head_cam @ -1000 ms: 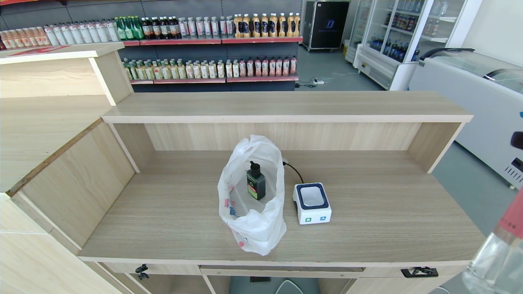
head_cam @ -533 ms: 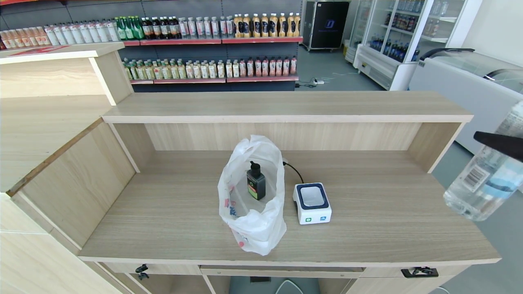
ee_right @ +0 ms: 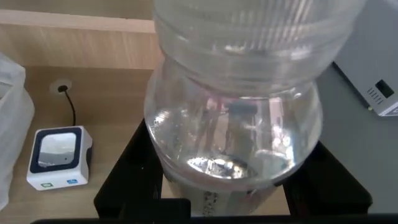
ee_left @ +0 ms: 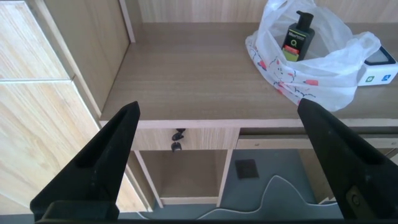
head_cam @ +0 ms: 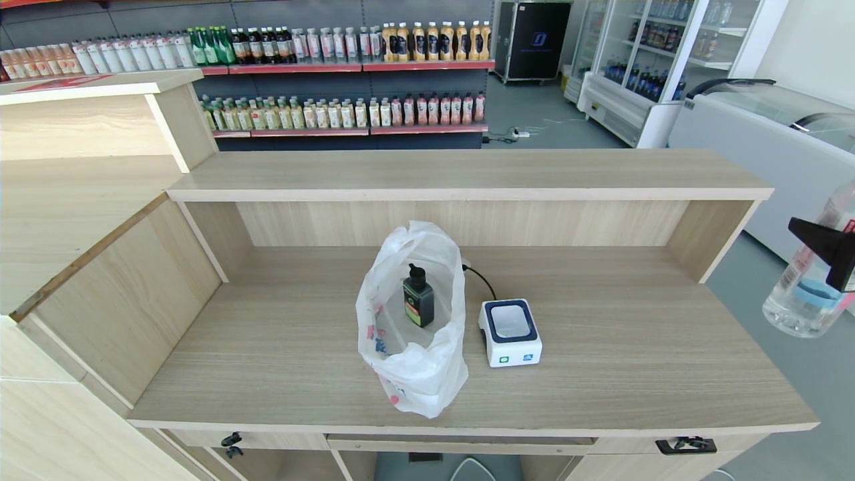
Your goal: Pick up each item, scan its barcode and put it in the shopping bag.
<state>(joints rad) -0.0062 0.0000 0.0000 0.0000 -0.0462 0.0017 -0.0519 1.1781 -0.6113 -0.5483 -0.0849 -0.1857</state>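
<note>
A: Right gripper [head_cam: 831, 254]?
B: Fingers pinching a clear water bottle [head_cam: 805, 294] on both sides. In the right wrist view the black fingers [ee_right: 134, 177] hug the body and the ribbed upper part faces the camera.

A: Where's the bottle?
B: In the air off the right end of the counter [head_cam: 601, 361], over the floor. Tilted, base low, top running out of the picture. Touches nothing but the gripper and is well apart from the scanner [head_cam: 509, 332].

A: Left gripper [ee_left: 219, 109]?
B: Fingers spread wide, nothing between them. It sits out in front of the counter's front edge, toward the left end.

A: Bag [head_cam: 414, 334]?
B: White plastic, standing on the counter near the middle with its mouth open, just left of the scanner. They're close, but I can't tell if they touch.

A: Anything in it?
B: A dark bottle [head_cam: 418, 297] with a black pump top, upright inside.

A: Scanner details?
B: White box with a dark-framed window facing up, flat on the counter. A black cable [head_cam: 482, 280] runs from its back toward the rear of the counter. The wrist view shows it ending at a round port [ee_right: 62, 87].
</note>
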